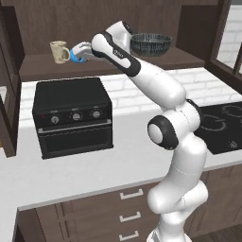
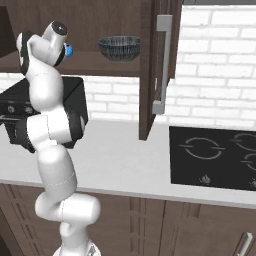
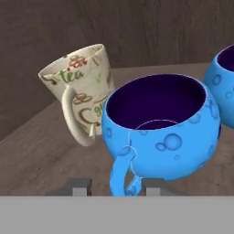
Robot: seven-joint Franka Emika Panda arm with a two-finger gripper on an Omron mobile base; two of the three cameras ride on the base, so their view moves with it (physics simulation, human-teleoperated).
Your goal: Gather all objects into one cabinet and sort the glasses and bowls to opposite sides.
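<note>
The gripper (image 1: 77, 55) is inside the cabinet, low over the shelf (image 1: 47, 68) toward its left end. In the hand view its two tips sit at either side of the handle of a blue cup (image 3: 157, 130). Whether they grip that handle or have let go cannot be told; the tips look parted with the handle between them.

The blue cup stands upright on the shelf, mouth up, its long axis vertical. Its handle points straight back at the hand, away from the cabinet's rear wall. Just beside it, on the side nearer the shelf's left end, stands the mug (image 3: 84, 96), also mouth up, with its handle turned toward the shelf's front edge; it looks tilted in the hand view, but that may be the camera's roll. A second blue cup (image 3: 224, 75) is close on the other side, and whether the two touch cannot be told. The ribbed bowl (image 1: 150, 44) sits well apart toward the shelf's right end, near the open door (image 2: 159, 65).

The main risk is the crowding. If the fingers draw back with the handle caught on a tip, the blue cup could be dragged toward the front edge or tipped. A sideways drift of the hand could knock it into the mug or its blue neighbour. The arm's wrist also passes close to the ribbed bowl, so a wide swing out could clip it.
</note>
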